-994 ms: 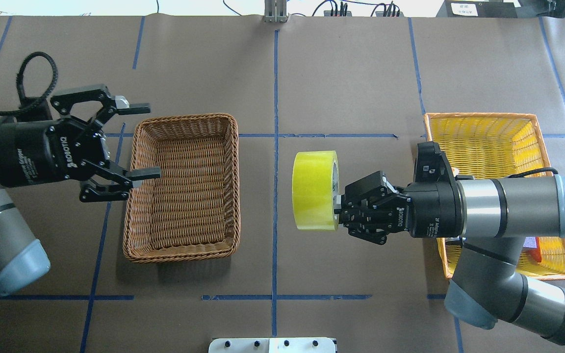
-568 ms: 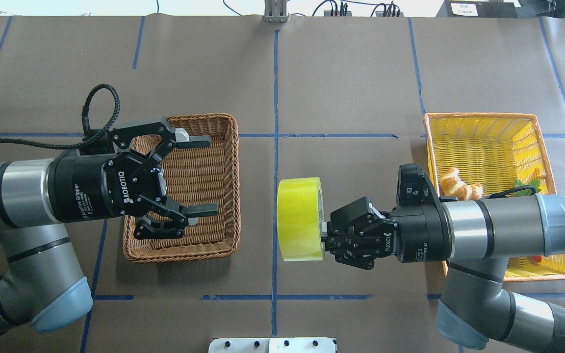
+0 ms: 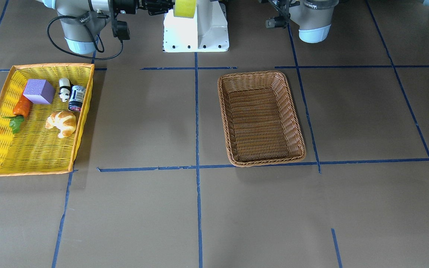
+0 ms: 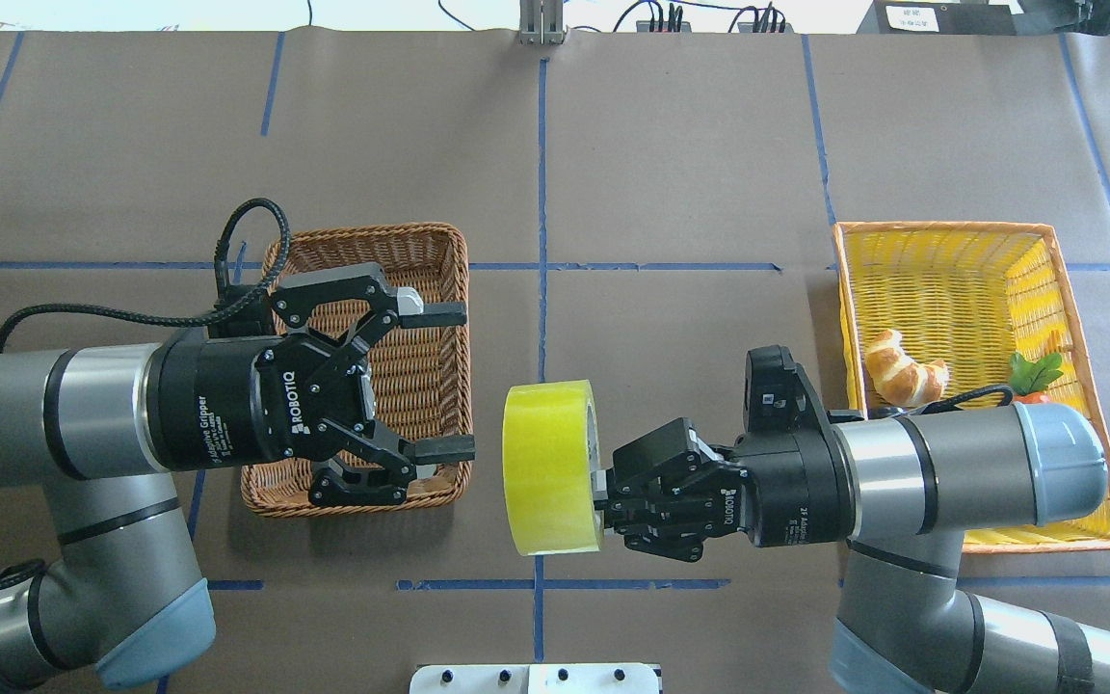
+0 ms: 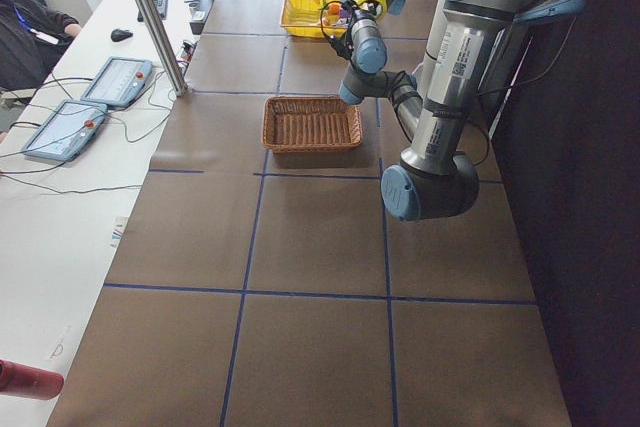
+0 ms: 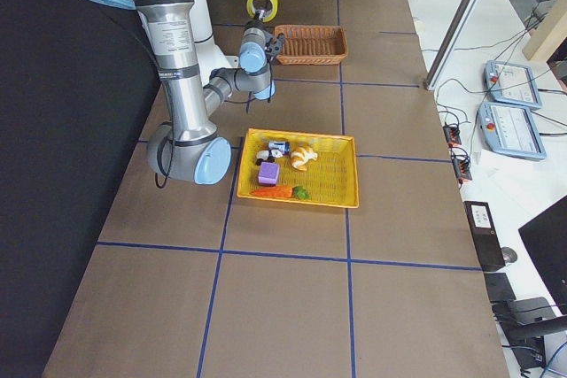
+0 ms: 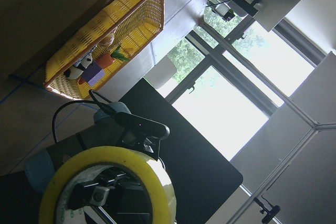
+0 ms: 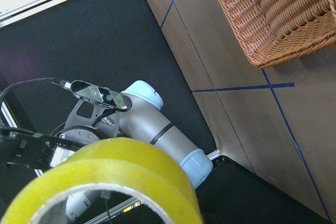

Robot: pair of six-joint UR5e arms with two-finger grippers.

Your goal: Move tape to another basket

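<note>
The yellow tape (image 4: 552,467) is held in the air on edge, near the table's centre line by the robot's base. It also shows at the top of the front view (image 3: 184,8). My right gripper (image 4: 602,492) is shut on the roll's right side and core. My left gripper (image 4: 454,381) is open and empty, its fingers pointing at the tape from the left with a small gap between. It hovers over the right part of the brown wicker basket (image 4: 439,241), which is empty (image 3: 261,75). The left wrist view faces the tape's ring (image 7: 107,157); it also fills the bottom of the right wrist view (image 8: 121,166).
The yellow orange-rimmed basket (image 4: 950,229) stands on the right side of the overhead view. It holds a croissant (image 3: 62,123), a purple cube (image 3: 38,91), a carrot (image 3: 21,107), a small can (image 3: 76,97) and a panda figure (image 3: 64,89). The robot's white base (image 3: 196,37) is behind the tape.
The left gripper has moved right, across the brown basket toward the tape. The right gripper has carried the tape left and toward the robot's base. The two now face each other closely.
</note>
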